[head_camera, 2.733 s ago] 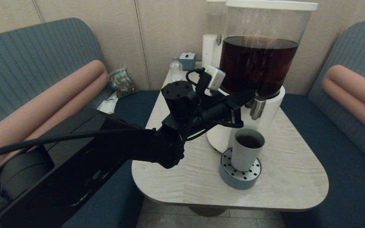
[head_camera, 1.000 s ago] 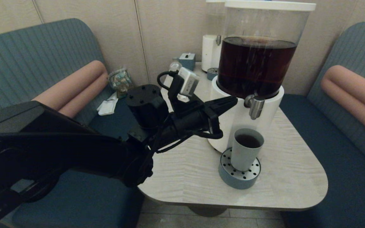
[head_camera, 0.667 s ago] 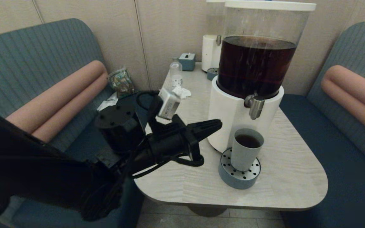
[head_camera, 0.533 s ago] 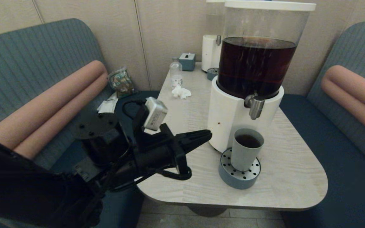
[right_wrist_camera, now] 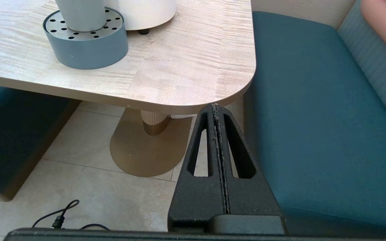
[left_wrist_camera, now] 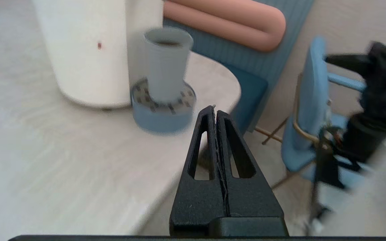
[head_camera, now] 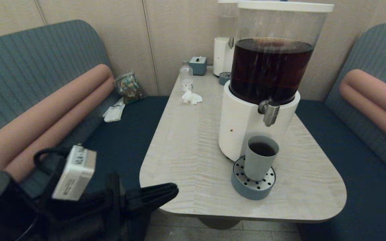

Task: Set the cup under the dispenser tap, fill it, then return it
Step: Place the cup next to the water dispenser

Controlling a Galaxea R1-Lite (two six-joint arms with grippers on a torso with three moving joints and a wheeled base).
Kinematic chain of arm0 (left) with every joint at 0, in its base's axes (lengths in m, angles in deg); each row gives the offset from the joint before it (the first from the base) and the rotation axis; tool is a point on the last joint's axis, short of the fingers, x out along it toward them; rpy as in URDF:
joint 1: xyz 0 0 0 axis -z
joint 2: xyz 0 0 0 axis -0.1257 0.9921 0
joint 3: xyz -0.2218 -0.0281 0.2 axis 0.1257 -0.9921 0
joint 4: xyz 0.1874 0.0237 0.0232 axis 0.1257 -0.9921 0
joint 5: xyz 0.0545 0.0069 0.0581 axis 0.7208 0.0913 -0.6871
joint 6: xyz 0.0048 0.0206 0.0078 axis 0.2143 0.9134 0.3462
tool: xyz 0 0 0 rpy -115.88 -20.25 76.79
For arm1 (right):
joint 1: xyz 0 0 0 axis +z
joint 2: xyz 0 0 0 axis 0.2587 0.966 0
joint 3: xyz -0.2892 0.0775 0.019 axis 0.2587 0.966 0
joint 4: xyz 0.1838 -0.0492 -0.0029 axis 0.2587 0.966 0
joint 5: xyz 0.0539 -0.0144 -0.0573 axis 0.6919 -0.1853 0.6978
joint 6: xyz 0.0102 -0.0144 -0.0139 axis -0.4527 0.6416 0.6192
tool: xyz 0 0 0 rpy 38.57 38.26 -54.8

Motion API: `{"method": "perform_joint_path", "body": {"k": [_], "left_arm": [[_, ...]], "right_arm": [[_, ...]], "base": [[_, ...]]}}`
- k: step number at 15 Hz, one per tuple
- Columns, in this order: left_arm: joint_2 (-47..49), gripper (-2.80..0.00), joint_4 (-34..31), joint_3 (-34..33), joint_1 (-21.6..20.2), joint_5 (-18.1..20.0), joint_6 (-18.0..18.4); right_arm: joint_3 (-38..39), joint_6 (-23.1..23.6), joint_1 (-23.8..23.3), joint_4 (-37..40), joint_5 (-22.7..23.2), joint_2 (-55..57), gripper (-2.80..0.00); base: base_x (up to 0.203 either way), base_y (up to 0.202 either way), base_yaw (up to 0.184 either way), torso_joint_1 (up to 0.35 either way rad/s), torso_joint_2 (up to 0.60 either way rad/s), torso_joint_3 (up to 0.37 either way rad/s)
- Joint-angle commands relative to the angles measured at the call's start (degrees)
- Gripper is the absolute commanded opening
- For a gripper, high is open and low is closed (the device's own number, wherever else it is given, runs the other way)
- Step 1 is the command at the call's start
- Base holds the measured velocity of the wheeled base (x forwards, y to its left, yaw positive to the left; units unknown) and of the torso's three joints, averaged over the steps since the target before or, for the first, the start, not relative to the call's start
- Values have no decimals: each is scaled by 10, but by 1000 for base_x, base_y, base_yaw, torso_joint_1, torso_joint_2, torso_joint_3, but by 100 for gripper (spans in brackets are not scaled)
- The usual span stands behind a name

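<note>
The grey-green cup (head_camera: 260,156) stands upright on the blue-grey drip tray (head_camera: 252,185), directly below the steel dispenser tap (head_camera: 271,113). Dark liquid shows inside the cup. In the left wrist view the cup (left_wrist_camera: 167,63) is beyond my fingertips. My left gripper (head_camera: 174,189) is shut and empty, low at the table's front-left corner, well away from the cup. The right gripper (right_wrist_camera: 215,107) is shut and empty, parked below the table's front-right corner; it does not show in the head view.
The big dispenser (head_camera: 263,87) with dark-brown liquid stands on the front half of the table (head_camera: 193,160). A second, paler dispenser (head_camera: 223,50), a small bottle (head_camera: 186,75), a crumpled tissue (head_camera: 192,97) and a small box (head_camera: 198,64) stand at the back. Benches flank both sides.
My left arm has pulled back from the tap, down and to the left, past the table's front-left corner. The cup has stayed on the tray.
</note>
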Motion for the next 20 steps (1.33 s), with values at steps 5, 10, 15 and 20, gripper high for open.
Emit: {"method": "perform_joint_path", "body": {"k": [5, 10, 15, 20], "left_arm": [[-246, -280, -213, -64, -32, 3, 30], [-205, -280, -220, -1, -34, 6, 24], [-143, -280, -217, 42, -33, 6, 29], [-53, -280, -212, 87, -33, 46, 70]], "right_arm": [[0, 0, 0, 0, 0, -1, -280], [0, 0, 0, 0, 0, -1, -280], [0, 0, 0, 0, 0, -1, -280], [0, 0, 0, 0, 0, -1, -280]], "base": [[0, 0, 0, 0, 0, 0], [0, 0, 0, 0, 0, 0], [0, 0, 0, 0, 0, 0], [0, 0, 0, 0, 0, 0]]}}
